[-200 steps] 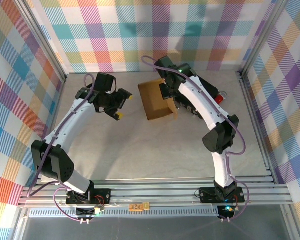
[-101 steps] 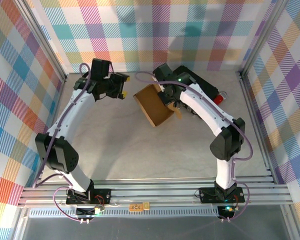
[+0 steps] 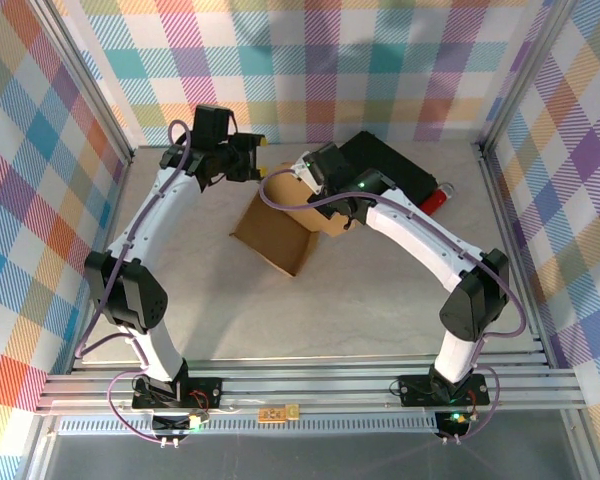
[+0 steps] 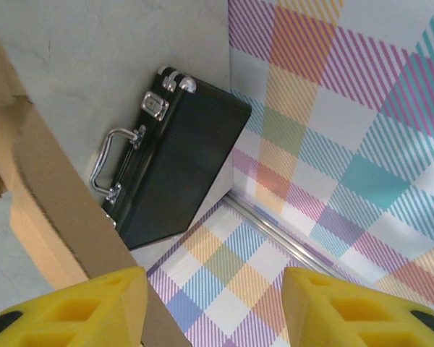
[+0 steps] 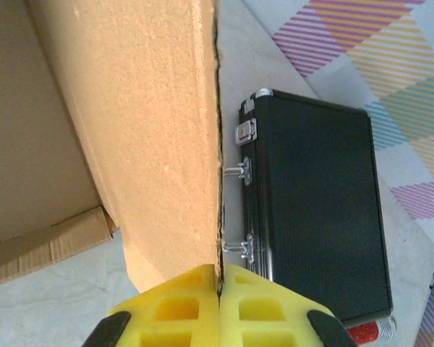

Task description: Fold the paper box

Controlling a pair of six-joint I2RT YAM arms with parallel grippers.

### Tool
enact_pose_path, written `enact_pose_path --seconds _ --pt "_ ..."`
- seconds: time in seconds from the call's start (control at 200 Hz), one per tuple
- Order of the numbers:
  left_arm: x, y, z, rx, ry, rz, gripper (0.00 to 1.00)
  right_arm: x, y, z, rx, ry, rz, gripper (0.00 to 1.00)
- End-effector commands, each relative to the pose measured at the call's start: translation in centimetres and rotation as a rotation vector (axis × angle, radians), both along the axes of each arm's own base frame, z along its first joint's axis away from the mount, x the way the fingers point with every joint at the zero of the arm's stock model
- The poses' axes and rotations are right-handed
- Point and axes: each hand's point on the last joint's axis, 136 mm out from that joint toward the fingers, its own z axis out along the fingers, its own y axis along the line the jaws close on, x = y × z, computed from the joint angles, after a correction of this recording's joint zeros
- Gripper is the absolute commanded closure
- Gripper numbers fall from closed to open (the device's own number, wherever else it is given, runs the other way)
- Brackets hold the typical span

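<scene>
Currently the fold looks early. The paper box [image 3: 276,238] sits near the middle of the table [image 3: 380,310], partly raised. The right gripper [image 5: 218,278] has its jaws pressed together on one upright panel [image 5: 145,130]. The left gripper [image 4: 213,285] hangs at the box's far edge, jaws spread, with a flap [image 4: 50,195] just beside one finger. Next, you probably need to bring that flap between the jaws and close. Mind the black case [image 3: 390,165] just behind the box: it limits room.
</scene>
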Motion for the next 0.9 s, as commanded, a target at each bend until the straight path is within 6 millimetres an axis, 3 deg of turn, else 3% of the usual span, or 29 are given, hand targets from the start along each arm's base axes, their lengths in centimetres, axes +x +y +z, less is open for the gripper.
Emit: enact_pose_path --seconds 0.0,0.185,0.43,0.705,0.895 --pt "0.4 1.6 0.3 0.041 -0.018 -0.003 0.49 0.6 0.6 2.4 0.032 -0.083 0.035 1.00" --pt "0.4 -0.2 -1.7 -0.004 0.012 -0.088 0.49 0.4 1.4 2.3 0.025 -0.093 0.063 1.00" --pt "0.4 1.0 -1.5 0.054 0.002 -0.079 0.49 0.6 1.6 1.7 -0.029 -0.121 0.075 1.00" --pt "-1.2 -0.1 -3.8 0.024 0.076 -0.107 0.44 0.7 2.1 1.6 -0.080 -0.164 0.090 1.00" --pt "-1.9 0.2 -3.6 0.027 0.078 -0.090 0.45 1.0 2.0 1.5 -0.104 -0.180 0.083 1.00"
